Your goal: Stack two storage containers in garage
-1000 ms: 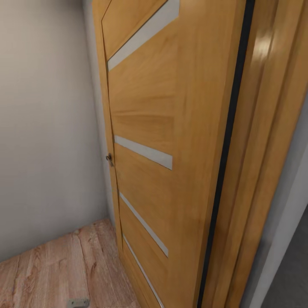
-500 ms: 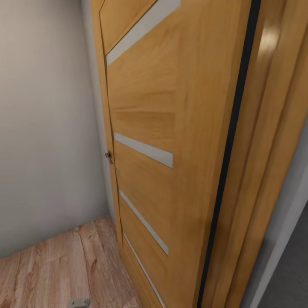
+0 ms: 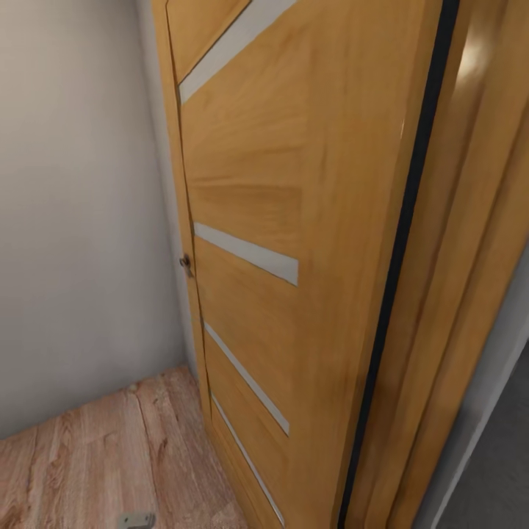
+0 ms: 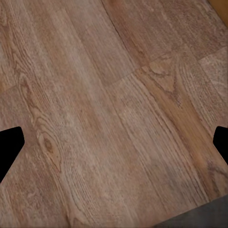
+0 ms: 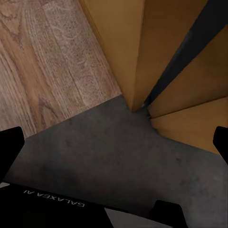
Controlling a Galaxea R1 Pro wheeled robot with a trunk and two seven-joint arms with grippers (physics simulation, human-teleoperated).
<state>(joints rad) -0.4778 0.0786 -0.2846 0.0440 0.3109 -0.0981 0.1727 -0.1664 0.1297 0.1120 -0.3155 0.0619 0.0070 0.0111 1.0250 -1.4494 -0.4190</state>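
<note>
Robot in transit, no bins in view so can't tell where they lie or which arm is nearer. Left tool [image 4: 114, 147] hangs over light wood-plank floor [image 4: 104, 95], tips wide apart, nothing held. Right tool [image 5: 116, 149] likewise wide and empty, over grey concrete floor [image 5: 104, 147] at the threshold. Wooden door [image 3: 294, 220] w/ glass slats stands ahead, smooth honey grain, beside a plain beige wall [image 3: 73, 220].

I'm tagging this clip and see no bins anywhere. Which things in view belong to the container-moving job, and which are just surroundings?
Part of the job:
- grey concrete floor beyond the threshold
- left gripper and right gripper, both open with nothing between the fingers

Just surroundings:
- wooden door with pale slats, open
- wood-plank floor
- beige wall
- door handle
- door frame
</note>
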